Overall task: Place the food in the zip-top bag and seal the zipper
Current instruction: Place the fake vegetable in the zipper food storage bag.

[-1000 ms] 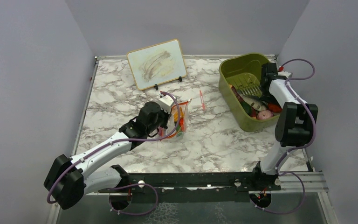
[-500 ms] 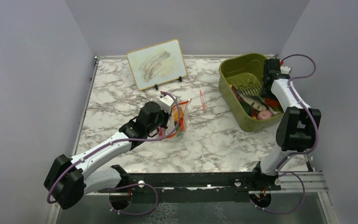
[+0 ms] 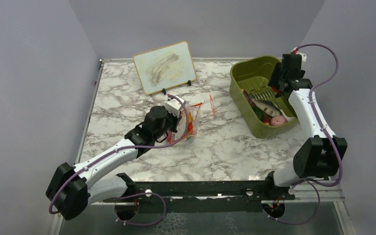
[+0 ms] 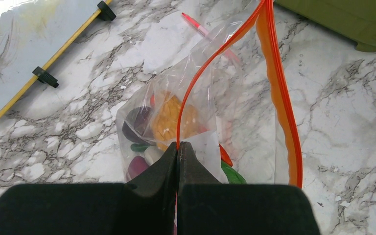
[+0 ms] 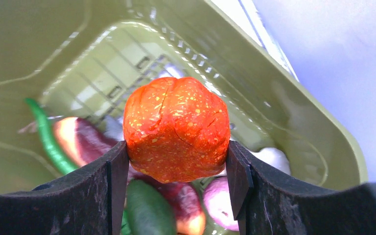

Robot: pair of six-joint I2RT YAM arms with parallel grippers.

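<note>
Wrist views: left hand (image 4: 177, 152) pinches zipper (image 4: 196, 80); right hand (image 5: 176, 155) grasps orange ball (image 5: 176, 125) over bin (image 5: 293, 117).

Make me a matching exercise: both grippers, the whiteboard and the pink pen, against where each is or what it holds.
1 left gripper
2 right gripper
3 whiteboard
4 pink pen

A lying between zip-top bag and olive bin
B standing propped at the back
C shut on the bag's mouth
D holding an orange-red toy over the bin

Pairs: 1-C, 2-D, 3-B, 4-A
</note>
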